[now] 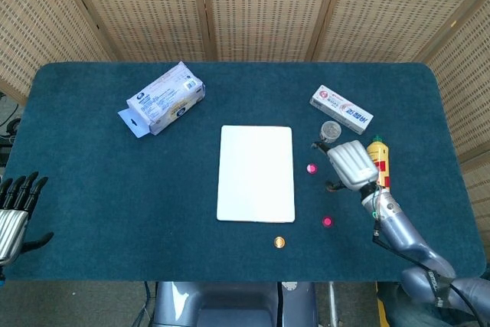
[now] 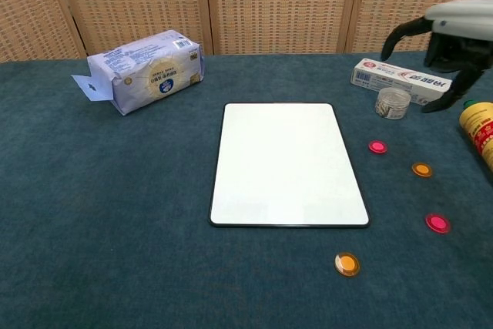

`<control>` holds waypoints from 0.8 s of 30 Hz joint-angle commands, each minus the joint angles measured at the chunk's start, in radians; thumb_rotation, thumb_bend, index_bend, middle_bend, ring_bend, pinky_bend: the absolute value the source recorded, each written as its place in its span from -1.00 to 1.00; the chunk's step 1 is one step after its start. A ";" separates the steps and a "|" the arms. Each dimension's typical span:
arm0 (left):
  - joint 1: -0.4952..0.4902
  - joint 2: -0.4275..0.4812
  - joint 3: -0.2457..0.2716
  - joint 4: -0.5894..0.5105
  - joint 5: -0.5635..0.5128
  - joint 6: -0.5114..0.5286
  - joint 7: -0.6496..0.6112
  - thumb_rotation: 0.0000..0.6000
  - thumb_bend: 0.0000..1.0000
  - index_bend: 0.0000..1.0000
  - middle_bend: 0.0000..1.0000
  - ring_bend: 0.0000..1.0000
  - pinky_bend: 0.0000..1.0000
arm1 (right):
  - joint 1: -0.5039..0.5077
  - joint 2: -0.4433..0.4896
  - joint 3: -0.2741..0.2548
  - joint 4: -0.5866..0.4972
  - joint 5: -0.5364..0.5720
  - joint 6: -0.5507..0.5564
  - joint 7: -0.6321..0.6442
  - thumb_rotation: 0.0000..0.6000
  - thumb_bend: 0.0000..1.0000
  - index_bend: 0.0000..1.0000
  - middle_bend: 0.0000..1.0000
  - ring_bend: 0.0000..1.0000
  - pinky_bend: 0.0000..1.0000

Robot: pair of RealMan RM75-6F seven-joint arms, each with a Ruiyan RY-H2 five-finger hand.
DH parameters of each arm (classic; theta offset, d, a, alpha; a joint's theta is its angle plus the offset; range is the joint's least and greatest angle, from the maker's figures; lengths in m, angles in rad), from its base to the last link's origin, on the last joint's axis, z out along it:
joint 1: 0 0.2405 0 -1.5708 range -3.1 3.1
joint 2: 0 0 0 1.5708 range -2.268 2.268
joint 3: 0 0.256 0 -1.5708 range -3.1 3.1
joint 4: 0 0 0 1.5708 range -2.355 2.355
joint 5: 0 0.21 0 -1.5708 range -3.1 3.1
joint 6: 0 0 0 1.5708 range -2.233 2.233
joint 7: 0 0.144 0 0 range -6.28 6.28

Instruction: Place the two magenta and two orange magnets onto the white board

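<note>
Partly hiding one orange magnet (image 2: 421, 169) from the head camera: right hand (image 1: 351, 164), hovering palm-down over the blue table (image 1: 92, 189) between white board (image 1: 256, 173) and yellow bottle (image 1: 377, 166), fingers spread and holding nothing. Showing only at the frame edge, cropped: left hand (image 1: 15, 208), fingers apart and empty. Lying bare at centre: white board, none of the magnets on it yet. Sitting right of the board: two magenta magnets (image 1: 311, 168) (image 1: 327, 221), second orange magnet (image 1: 279, 242) below its corner. Resting at far left, print too small for reading: tissue pack (image 1: 163, 99). Bearing unreadable dark blue lettering: toothpaste box (image 1: 341, 109), touching small clear jar (image 1: 330, 130).
</note>
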 commanded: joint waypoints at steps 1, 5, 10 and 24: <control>-0.005 0.000 -0.003 0.000 -0.009 -0.011 -0.003 1.00 -1.00 -1.00 -1.00 -1.00 -1.00 | 0.118 -0.130 0.012 0.082 0.164 -0.075 -0.166 1.00 -0.59 -0.43 0.86 0.83 1.00; -0.010 0.003 -0.006 -0.002 -0.018 -0.018 -0.008 1.00 -1.00 -1.00 -1.00 -1.00 -1.00 | 0.179 -0.234 0.001 0.162 0.290 -0.074 -0.261 1.00 -0.43 -0.34 0.86 0.83 1.00; -0.013 0.008 -0.006 -0.003 -0.024 -0.025 -0.018 1.00 -1.00 -1.00 -1.00 -1.00 -1.00 | 0.227 -0.313 -0.020 0.249 0.410 -0.069 -0.342 1.00 -0.38 -0.32 0.86 0.83 1.00; -0.022 0.021 -0.006 -0.008 -0.028 -0.037 -0.036 1.00 -1.00 -1.00 -1.00 -1.00 -1.00 | 0.269 -0.387 -0.066 0.364 0.623 -0.073 -0.401 1.00 -0.28 -0.30 0.86 0.83 1.00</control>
